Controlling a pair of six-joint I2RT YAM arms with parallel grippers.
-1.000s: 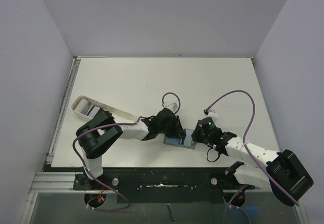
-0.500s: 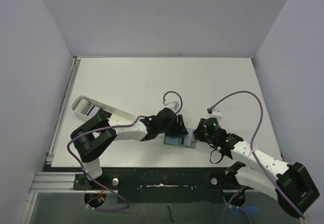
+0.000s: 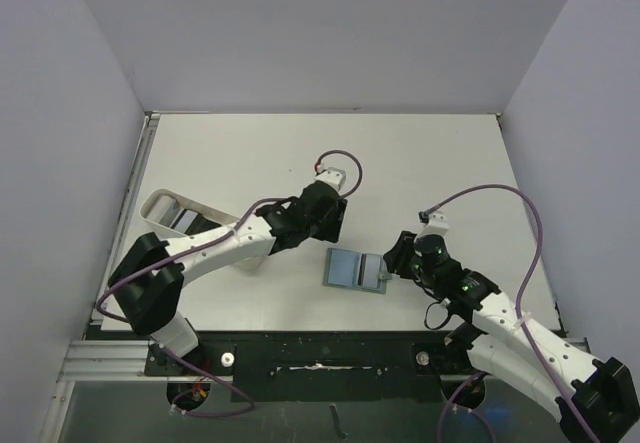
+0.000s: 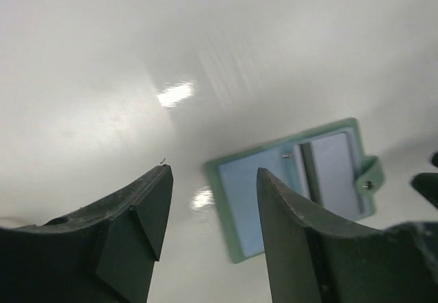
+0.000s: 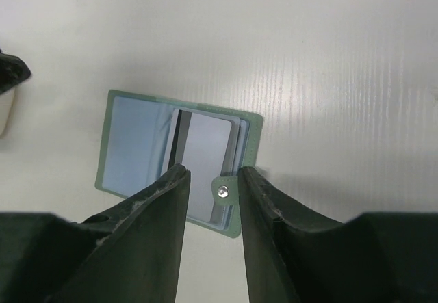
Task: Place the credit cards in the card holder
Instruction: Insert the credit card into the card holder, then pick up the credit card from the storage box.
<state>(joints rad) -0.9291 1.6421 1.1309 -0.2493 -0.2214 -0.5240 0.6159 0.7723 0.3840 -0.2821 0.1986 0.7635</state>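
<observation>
Left end effector [image 4: 213, 178] and right end effector [image 5: 212, 173] have backed off the card holder [image 3: 356, 269], both parted, empty

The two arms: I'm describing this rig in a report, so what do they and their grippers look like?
The left arm and right arm have white links, black joint housings and a looping purple cable each. Small green lights glow on the right one. The left gripper and right gripper have black, tapered fingers.

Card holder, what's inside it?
The open card holder shows one pale, dark-striped card in its tab-side half, bare blue lining in the other. Anything beneath that card is covered.
</observation>
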